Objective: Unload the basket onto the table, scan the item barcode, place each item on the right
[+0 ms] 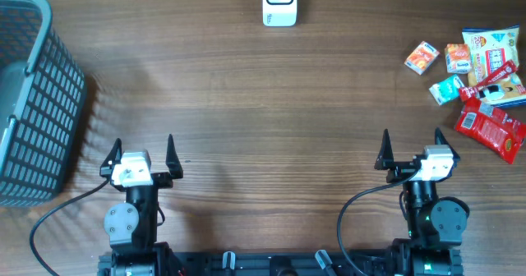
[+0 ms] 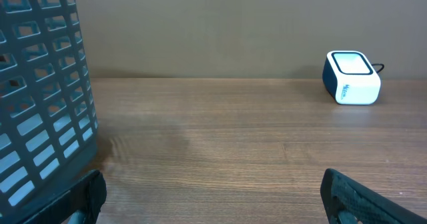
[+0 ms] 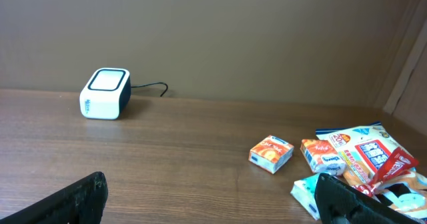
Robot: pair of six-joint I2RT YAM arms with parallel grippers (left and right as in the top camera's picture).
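Observation:
A white and dark blue barcode scanner point(image 1: 279, 3) stands at the table's far edge, its cable trailing behind it; it also shows in the wrist views point(image 2: 351, 77) point(image 3: 105, 93). Several snack items lie in a pile at the right: an orange box point(image 1: 422, 57) point(image 3: 271, 153), a second orange box point(image 1: 458, 57) point(image 3: 321, 156), a teal packet point(image 1: 447, 89), white bags point(image 1: 491, 48) and a red bag point(image 1: 491, 128). My left gripper point(image 1: 141, 153) point(image 2: 213, 194) is open near the front left, over bare wood. My right gripper point(image 1: 411, 149) point(image 3: 210, 197) is open at the front right, short of the pile.
A grey slatted basket point(image 1: 33, 95) point(image 2: 40, 97) fills the left side of the table, close to my left gripper's left finger. A brown wall rises behind the scanner.

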